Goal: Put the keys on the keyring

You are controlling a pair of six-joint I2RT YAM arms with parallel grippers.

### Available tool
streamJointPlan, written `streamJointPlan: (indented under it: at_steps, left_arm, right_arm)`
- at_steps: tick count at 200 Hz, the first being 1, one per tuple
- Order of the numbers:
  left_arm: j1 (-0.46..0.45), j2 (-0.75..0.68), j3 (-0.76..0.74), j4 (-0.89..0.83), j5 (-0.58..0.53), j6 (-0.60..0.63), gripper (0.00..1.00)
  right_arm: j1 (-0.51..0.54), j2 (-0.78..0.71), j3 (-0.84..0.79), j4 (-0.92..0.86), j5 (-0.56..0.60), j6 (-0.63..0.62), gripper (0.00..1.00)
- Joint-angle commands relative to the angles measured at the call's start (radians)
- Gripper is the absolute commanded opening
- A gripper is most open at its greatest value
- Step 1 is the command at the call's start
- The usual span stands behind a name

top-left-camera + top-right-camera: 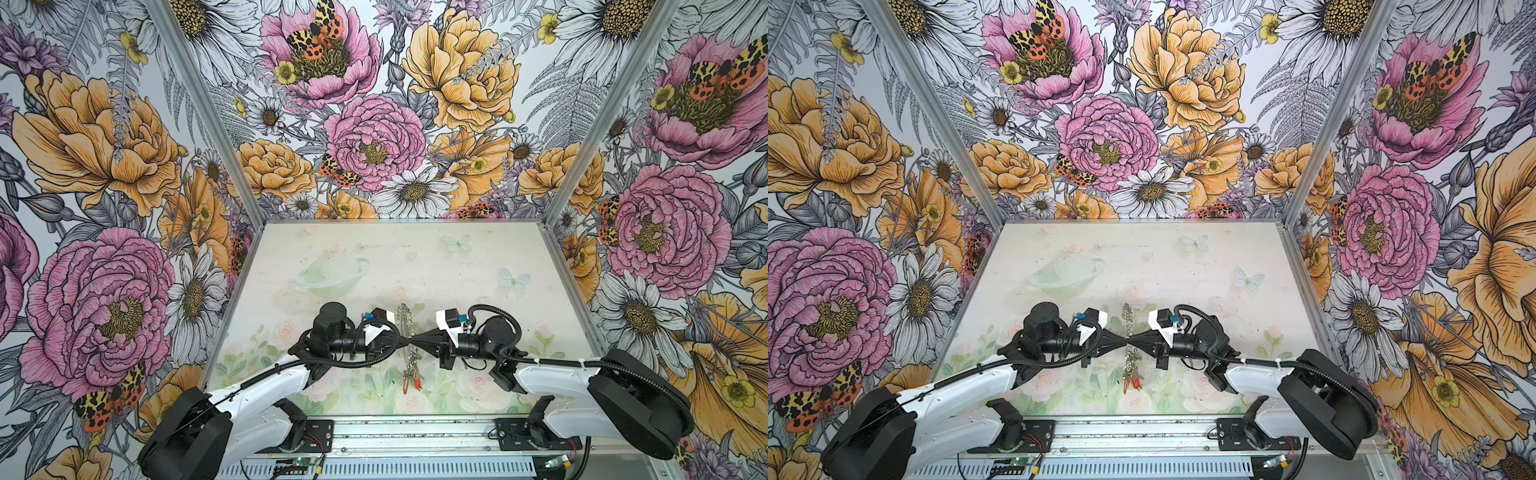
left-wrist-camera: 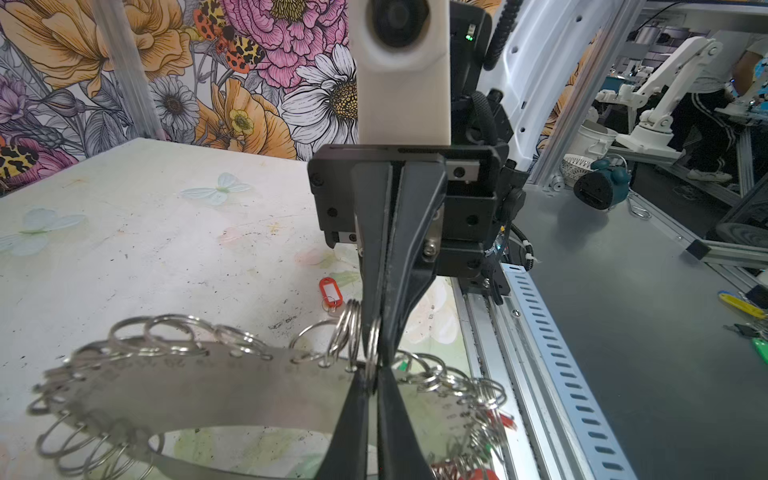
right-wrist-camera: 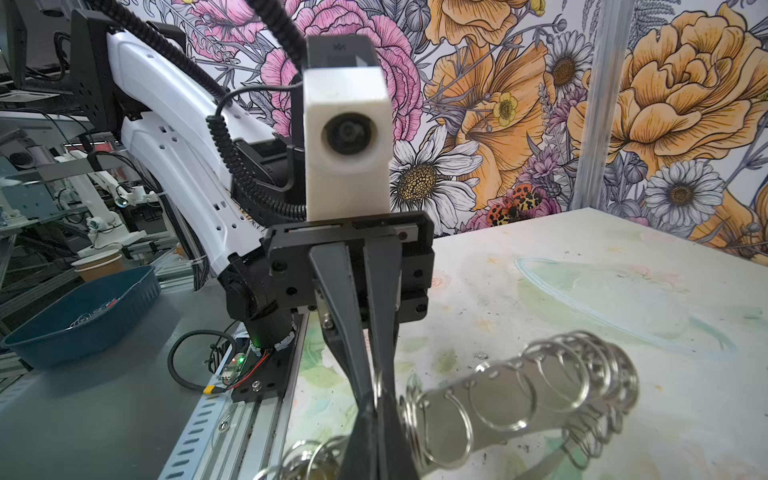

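Arms stretch inward, left claw (image 1: pixel 404 341) and right claw (image 1: pixel 417 341) meeting tip-to-tip, both pinching the keyring (image 2: pixel 208 386).

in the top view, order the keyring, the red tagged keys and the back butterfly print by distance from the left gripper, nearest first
1. keyring: pinched at the left gripper tips, mid-table.
2. red-tagged keys: at the keyring's near end, closer to the camera.
3. butterfly print: far back, right of centre.
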State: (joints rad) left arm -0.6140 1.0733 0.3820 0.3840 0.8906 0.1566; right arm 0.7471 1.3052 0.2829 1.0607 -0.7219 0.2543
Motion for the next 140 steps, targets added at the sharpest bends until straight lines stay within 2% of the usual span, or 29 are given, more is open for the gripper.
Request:
streamJointPlan:
  at_steps: [1, 28, 53, 78, 101, 140]
  left_arm:
    - [0.008, -0.012, 0.003, 0.024, 0.022, -0.003, 0.04]
    - [0.01, -0.021, 0.001, 0.021, -0.003, -0.009, 0.0]
    - [0.011, -0.038, -0.004, 0.012, -0.07, -0.005, 0.0]
    - [0.006, -0.078, -0.022, -0.026, -0.133, 0.051, 0.0]
    - [-0.014, -0.134, -0.058, -0.033, -0.163, 0.105, 0.0]
    - [-0.054, -0.126, -0.072, -0.037, -0.151, 0.131, 0.0]
  right_arm:
    - [0.017, 0.008, 0.012, 0.078, 0.001, 0.005, 0.0]
    - [0.018, 0.013, 0.01, 0.069, 0.007, 0.001, 0.0]
    - [0.02, 0.016, 0.013, 0.044, 0.015, 0.001, 0.0]
    - [0.014, -0.017, 0.016, -0.065, 0.024, -0.036, 0.17]
    - [0.015, -0.077, 0.018, -0.218, 0.021, -0.086, 0.22]
    - [0.02, -0.1, 0.015, -0.239, -0.002, -0.095, 0.27]
